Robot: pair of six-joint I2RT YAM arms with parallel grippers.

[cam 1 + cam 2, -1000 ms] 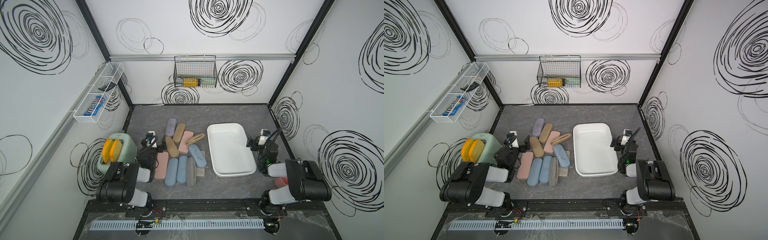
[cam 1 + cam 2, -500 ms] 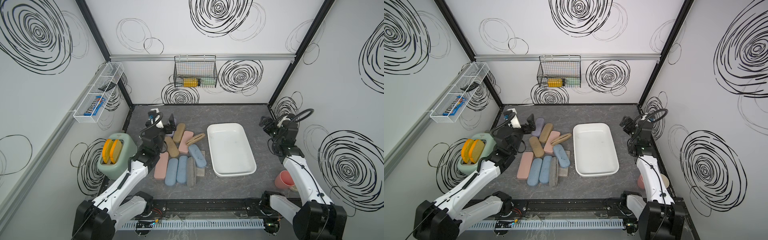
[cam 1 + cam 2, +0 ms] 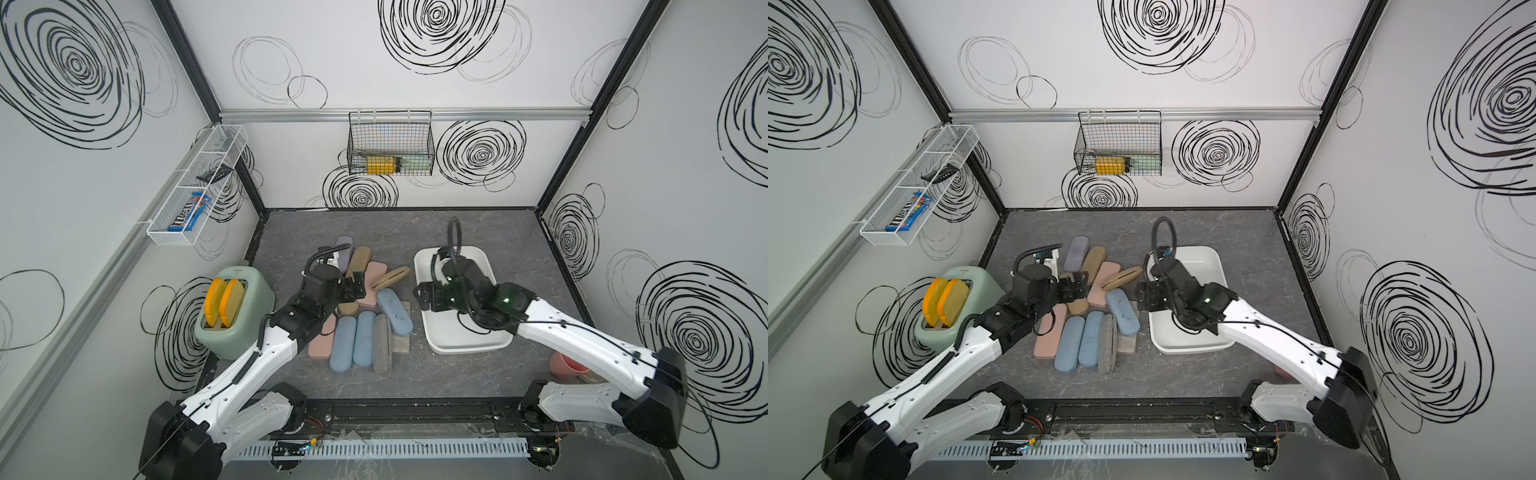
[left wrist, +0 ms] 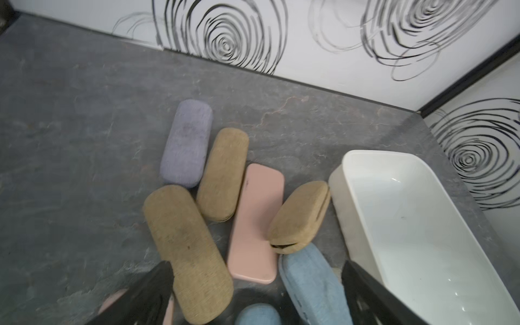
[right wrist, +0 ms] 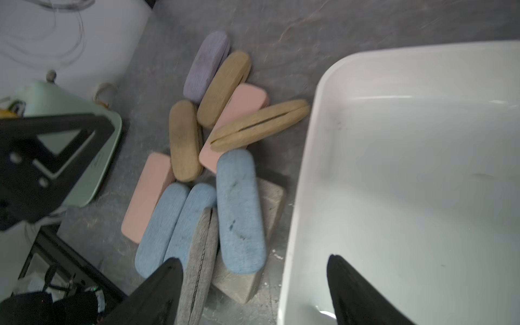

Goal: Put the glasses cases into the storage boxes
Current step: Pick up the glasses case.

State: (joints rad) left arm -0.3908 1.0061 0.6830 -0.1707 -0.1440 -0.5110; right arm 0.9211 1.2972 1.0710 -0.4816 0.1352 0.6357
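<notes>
Seam of grey case (image 5: 197,267) (unclear overhead) shows plainly at right wrist.

White walls (image 3: 353,50) are carrying black scribbled spirals (image 3: 436,25) — loose, concentric; black corner posts (image 3: 186,62) are framing them; a silver rail (image 3: 498,114) is running along the back; the grey marbled floor (image 3: 395,232) is lying under even light.

both arms carry smooth white shells on their long links, the left arm (image 3: 266,353) and the right arm (image 3: 582,336) alike, with matte black housings at the joints. a ribbed black hose (image 3: 332,249) arcs over each wrist. small green lights (image 3: 505,299) glow on the right wrist. the left gripper (image 3: 358,286) ends in black tapered fingers (image 4: 146,298).
</notes>
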